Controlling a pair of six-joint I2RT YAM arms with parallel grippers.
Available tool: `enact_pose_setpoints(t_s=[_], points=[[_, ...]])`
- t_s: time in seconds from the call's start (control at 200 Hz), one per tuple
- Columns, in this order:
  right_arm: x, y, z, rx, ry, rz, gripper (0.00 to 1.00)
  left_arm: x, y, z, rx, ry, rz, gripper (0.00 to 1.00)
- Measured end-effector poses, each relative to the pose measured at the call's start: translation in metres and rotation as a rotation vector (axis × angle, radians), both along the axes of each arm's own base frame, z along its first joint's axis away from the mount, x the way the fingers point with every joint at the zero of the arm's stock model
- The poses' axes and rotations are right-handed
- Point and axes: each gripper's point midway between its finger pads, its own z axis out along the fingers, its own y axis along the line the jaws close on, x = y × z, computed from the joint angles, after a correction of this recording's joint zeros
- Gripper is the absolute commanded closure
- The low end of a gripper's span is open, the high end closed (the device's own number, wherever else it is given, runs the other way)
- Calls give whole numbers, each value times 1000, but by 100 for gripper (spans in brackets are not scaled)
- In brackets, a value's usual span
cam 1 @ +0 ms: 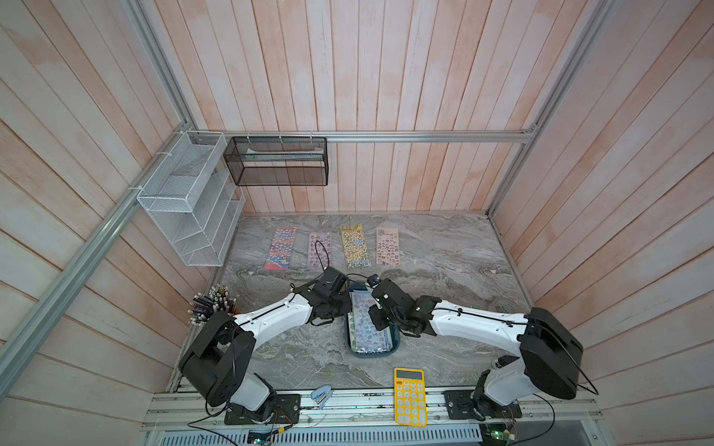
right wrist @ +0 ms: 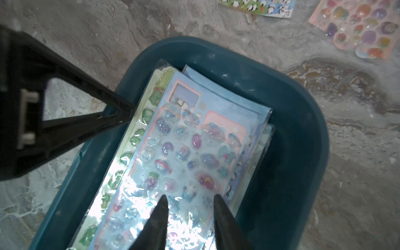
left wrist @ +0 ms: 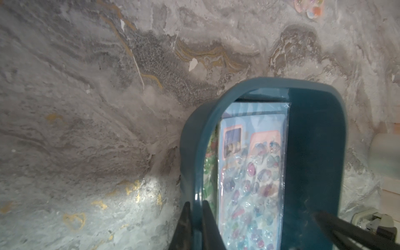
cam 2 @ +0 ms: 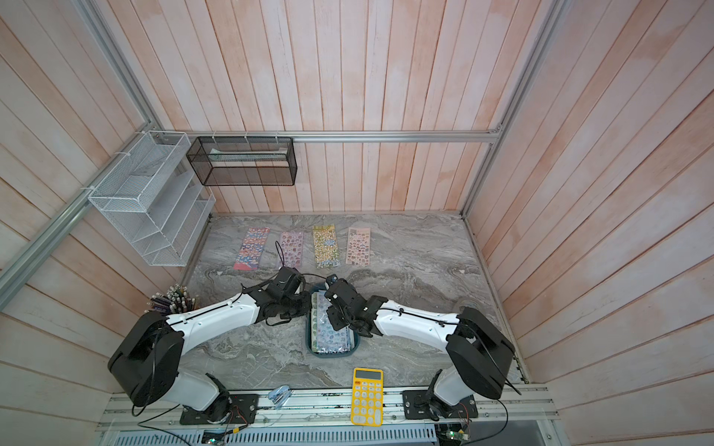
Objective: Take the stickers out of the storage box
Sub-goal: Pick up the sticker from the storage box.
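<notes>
Left tool (left wrist: pixel 195 204) clamps the box (left wrist: pixel 313 151) rim; right tool (right wrist: pixel 190 195), jaws apart, should pinch only the top sheet (right wrist: pixel 184 151).

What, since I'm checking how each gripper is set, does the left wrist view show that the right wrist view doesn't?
Only the left wrist view: both fingers of the left gripper pinching the rim of the storage box, one inside and one outside.
Only the right wrist view: the right gripper, fingers apart over the top sticker sheet and holding nothing, plus a sheet with black-and-white figures lying on the table.
Both: the box, the blue top sheet over a green sheet, and the marble table.
</notes>
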Motion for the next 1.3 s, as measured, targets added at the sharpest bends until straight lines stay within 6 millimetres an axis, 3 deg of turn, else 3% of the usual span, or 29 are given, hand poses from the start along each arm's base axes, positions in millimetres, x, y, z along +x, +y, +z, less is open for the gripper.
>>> enact_pose_setpoints(t_s=[0.185,0.585,0.765,1.035,1.3], points=[[1,4,-38,-55,51,-13,76,0,-1,0,-2,-2,-1,94],[19,47,-34,80,32,1,81,2,1,0,-2,-1,13,96],[18,56,-37,185,49,25,83,2,0,0,-5,1,18,87],[16,55,-32,248,51,41,82,3,1,0,2,-3,26,100],[6,42,-10,162,54,53,76,3,2,0,5,-5,32,100]])
